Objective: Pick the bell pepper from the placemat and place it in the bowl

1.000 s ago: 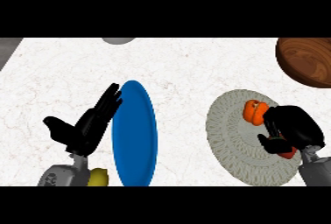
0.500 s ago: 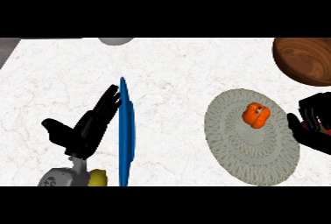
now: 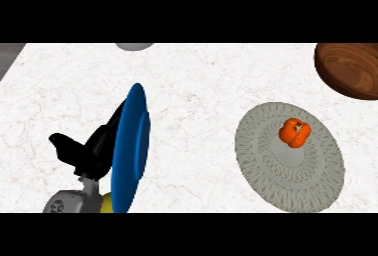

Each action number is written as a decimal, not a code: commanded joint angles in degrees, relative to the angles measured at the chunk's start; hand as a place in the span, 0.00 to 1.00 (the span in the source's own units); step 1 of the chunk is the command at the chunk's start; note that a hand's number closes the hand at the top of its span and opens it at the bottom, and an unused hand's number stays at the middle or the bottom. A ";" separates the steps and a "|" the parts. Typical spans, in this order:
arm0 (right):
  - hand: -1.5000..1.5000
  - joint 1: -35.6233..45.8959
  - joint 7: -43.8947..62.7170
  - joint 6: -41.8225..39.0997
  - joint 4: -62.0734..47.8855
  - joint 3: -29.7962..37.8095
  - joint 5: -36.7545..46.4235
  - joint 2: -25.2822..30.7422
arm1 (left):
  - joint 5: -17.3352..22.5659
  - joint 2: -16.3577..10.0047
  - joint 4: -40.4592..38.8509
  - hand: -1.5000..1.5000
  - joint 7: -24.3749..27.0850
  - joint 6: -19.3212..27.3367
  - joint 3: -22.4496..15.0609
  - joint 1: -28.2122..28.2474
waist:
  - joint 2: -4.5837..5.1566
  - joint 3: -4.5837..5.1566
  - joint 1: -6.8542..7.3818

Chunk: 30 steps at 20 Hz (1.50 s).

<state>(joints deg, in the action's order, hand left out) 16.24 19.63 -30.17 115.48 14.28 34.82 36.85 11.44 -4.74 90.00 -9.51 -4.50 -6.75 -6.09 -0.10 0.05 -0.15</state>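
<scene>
Fingers of the left hand (image 3: 92, 150) stretch out released, well apart from the bell pepper (image 3: 295, 133) on the placemat (image 3: 284, 177).

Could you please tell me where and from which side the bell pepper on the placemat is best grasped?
Probably across its lobed body, coming down from above: the bell pepper sits alone on the placemat, with bare mat all round and nothing beside it to block fingers. The right hand, not in view, would be the nearer one.

At seven o'clock, a black left hand (image 3: 86, 151) with slim fingers tops a grey forearm (image 3: 65, 204) bearing a round fitting.
</scene>
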 commanded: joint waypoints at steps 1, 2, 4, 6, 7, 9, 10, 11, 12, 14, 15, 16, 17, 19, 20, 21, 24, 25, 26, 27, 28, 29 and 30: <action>1.00 8.00 2.20 -1.79 -4.39 2.18 -1.76 0.85 | -1.32 2.03 -0.07 0.50 -0.81 1.16 -1.36 -0.78 | 0.11 -0.02 0.45; 1.00 4.64 0.86 -0.64 -2.81 2.78 -0.87 -0.58 | -0.17 0.36 1.64 0.50 -0.18 -0.58 0.19 1.94 | 0.07 -0.04 0.33; 1.00 11.65 -0.50 -0.17 -11.28 4.76 -2.05 2.32 | 1.14 -0.36 -0.85 0.50 1.25 -2.70 1.29 0.01 | 0.17 -0.02 0.59; 1.00 14.90 -2.96 1.82 -17.93 4.16 0.25 3.99 | -0.18 1.22 -1.17 0.50 0.39 -0.66 0.46 -0.64 | 0.25 -0.03 0.78; 1.00 14.68 -5.58 5.22 -21.38 2.66 2.52 2.83 | -1.26 1.69 0.20 0.50 0.01 -0.36 -0.99 -0.42 | 0.27 -0.05 0.90; 1.00 11.91 -5.34 8.17 -20.15 1.62 4.94 0.34 | -0.74 1.53 -1.05 0.50 -1.27 0.34 1.12 -2.78 | 0.19 -0.05 0.50; 1.00 19.46 -8.11 6.35 -30.46 3.41 2.93 4.55 | -2.18 1.66 -2.51 0.50 2.02 -0.70 -0.61 -0.81 | 0.40 -0.04 1.23; 1.00 20.61 -6.60 10.05 -31.75 1.28 4.73 0.90 | -1.46 1.01 -1.27 0.50 1.70 -1.10 0.22 -1.06 | 0.42 -0.04 1.51; 1.00 21.18 -9.68 8.40 -33.87 3.95 2.63 3.66 | -3.21 4.51 0.60 0.50 -3.40 3.52 -2.15 -4.09 | 0.31 -0.07 1.05; 1.00 22.46 -15.26 11.97 -42.83 3.43 5.00 4.83 | -2.06 2.17 -3.32 0.50 2.03 -0.15 0.41 -2.53 | 0.48 -0.05 1.22; 1.00 23.22 -15.55 16.83 -45.39 1.38 7.63 1.82 | -2.70 3.67 -0.05 0.50 0.08 1.05 -1.91 -1.50 | 0.51 -0.08 1.68; 1.00 24.75 -19.04 16.72 -49.69 2.79 6.97 4.13 | -1.54 2.69 1.97 0.50 -3.12 0.71 -1.28 -1.67 | 0.48 -0.09 1.70; 1.00 27.78 -19.84 17.55 -53.57 2.68 7.81 5.07 | -1.56 2.39 -3.08 0.50 2.97 -2.06 -0.92 -0.90 | 0.65 -0.06 1.82; 1.00 29.39 -22.17 23.32 -59.85 0.17 11.88 3.28 | -1.68 2.07 -1.47 0.50 1.98 -0.94 0.01 -1.05 | 0.77 -0.08 2.33; 1.00 31.41 -24.94 23.93 -64.60 1.18 11.50 4.48 | -1.49 2.55 -1.78 0.50 -0.32 -0.55 -0.34 -2.97 | 0.89 -0.10 2.45; 1.00 33.18 -24.64 25.74 -67.33 0.15 13.36 4.01 | -1.49 2.33 -0.15 0.50 -0.42 -1.30 -1.25 -1.47 | 0.84 -0.10 2.68; 1.00 33.01 -27.70 33.40 -74.19 -1.26 17.90 3.37 | -1.37 1.96 3.20 0.50 -3.21 -0.52 -1.28 -2.11 | 1.12 -0.17 3.55; 1.00 37.16 -27.51 33.05 -77.97 -1.36 18.13 3.18 | -1.64 2.83 -1.62 0.50 -0.94 -0.46 -0.40 -4.33 | 1.20 -0.12 3.12; 1.00 35.64 -30.55 35.86 -80.73 -0.24 18.14 3.98 | -1.80 2.46 -1.46 0.50 -0.44 -1.10 -0.77 -3.75 | 1.61 -0.19 3.81; 1.00 36.45 -31.01 35.96 -83.41 -0.43 19.11 5.09 | -1.36 1.67 -1.31 0.50 -0.17 -1.99 -0.26 -3.69 | 1.51 -0.17 3.68; 1.00 37.54 -28.55 34.78 -84.52 -2.02 21.52 6.23 | -1.49 2.22 -0.14 0.50 -1.20 -2.39 -2.09 -2.51 | 1.89 -0.20 4.97; 1.00 37.52 -27.35 33.96 -86.68 -2.73 22.59 6.19 | -1.68 2.33 0.66 0.50 -0.69 -2.05 -1.94 -2.88 | 1.94 -0.20 5.18; 1.00 37.11 -25.85 33.45 -88.51 -3.21 23.00 4.57 | -0.49 1.45 -1.49 0.50 0.56 -3.44 -0.45 -2.47 | 1.74 -0.14 4.33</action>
<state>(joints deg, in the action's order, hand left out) 51.81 -7.55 2.35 35.02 12.78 54.27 41.73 10.10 -2.72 89.58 -9.99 -6.42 -7.77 -8.79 1.43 -0.10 3.87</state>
